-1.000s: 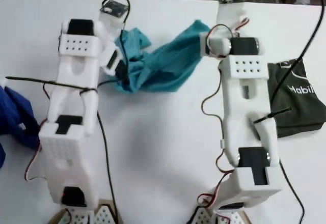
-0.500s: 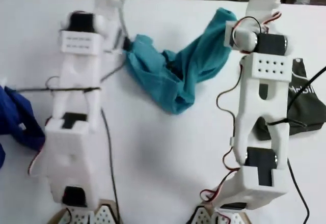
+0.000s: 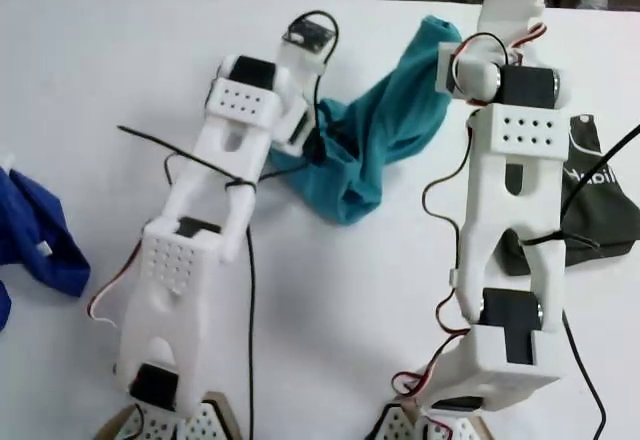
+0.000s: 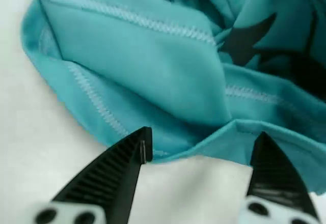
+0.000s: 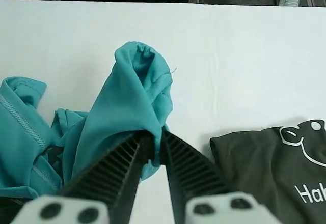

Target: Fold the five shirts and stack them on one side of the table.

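Since half a second ago the left arm has swung in from the table's (image 3: 330, 320) left side toward the centre, and the teal shirt's near end still lies as it did; the right arm has barely moved.

At the far left a blue shirt (image 3: 40, 245) lies crumpled, cut off by the picture's edge. In the high view the left gripper's (image 4: 198, 152) fingertips are hard to make out under its wrist. Its own view shows the jaws spread wide, hovering just over a stitched hem without gripping it.

The teal shirt (image 3: 375, 145) sits at the middle of the table toward the far edge. It is drawn into a long bundle, its long axis slanting from the near centre up to the far right. Its far end is pinched between the pressed-together jaws of the right gripper (image 5: 155, 142), with a fold humped above the tips.

A dark shirt (image 3: 605, 210) lies at the right edge, partly covered by the right arm, its print partly hidden.
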Action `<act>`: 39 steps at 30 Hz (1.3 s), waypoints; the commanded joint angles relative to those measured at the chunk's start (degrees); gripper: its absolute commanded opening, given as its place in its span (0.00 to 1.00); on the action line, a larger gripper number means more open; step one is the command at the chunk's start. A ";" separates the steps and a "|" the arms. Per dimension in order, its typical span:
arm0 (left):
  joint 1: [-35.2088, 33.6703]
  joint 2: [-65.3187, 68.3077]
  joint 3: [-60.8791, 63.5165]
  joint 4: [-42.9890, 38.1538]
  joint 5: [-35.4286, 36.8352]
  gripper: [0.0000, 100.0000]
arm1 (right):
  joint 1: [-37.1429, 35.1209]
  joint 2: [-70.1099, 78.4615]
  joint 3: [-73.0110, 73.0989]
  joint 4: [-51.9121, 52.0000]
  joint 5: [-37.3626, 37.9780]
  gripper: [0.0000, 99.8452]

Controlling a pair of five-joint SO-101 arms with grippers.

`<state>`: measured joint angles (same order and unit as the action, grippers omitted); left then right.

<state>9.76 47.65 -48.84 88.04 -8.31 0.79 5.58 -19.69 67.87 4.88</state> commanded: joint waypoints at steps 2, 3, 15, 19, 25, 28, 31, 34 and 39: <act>-3.87 3.52 0.48 -0.88 -5.54 0.27 | -0.92 -3.56 -2.20 -0.04 0.53 0.02; -4.84 5.19 0.22 -1.49 -6.59 0.25 | -0.92 -3.56 -2.20 -0.04 0.44 0.02; -19.78 9.49 -13.93 11.16 -9.23 0.09 | -0.75 -3.56 -2.20 -0.13 0.44 0.02; -22.59 9.49 -19.74 13.89 -9.23 0.10 | -0.84 -3.56 -2.11 -0.48 0.44 0.02; -22.68 9.32 -21.14 13.89 -9.14 0.17 | -0.66 -3.56 -0.97 -1.63 0.44 0.02; -22.77 7.74 -22.29 13.63 -8.88 0.20 | -0.57 -3.56 -0.09 -2.77 0.44 0.02; -22.51 5.80 -27.21 13.45 -8.70 0.23 | -0.57 -3.65 -0.09 -2.77 0.44 0.02; -20.92 5.45 -33.01 12.75 -4.75 0.23 | -0.66 -3.65 -0.09 -2.77 0.44 0.02; -14.51 8.26 -33.27 13.54 -1.23 0.23 | -0.66 -3.65 -0.09 -2.68 0.44 0.02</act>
<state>-8.97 57.85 -79.69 100.70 -10.77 0.18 5.58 -19.34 66.55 4.88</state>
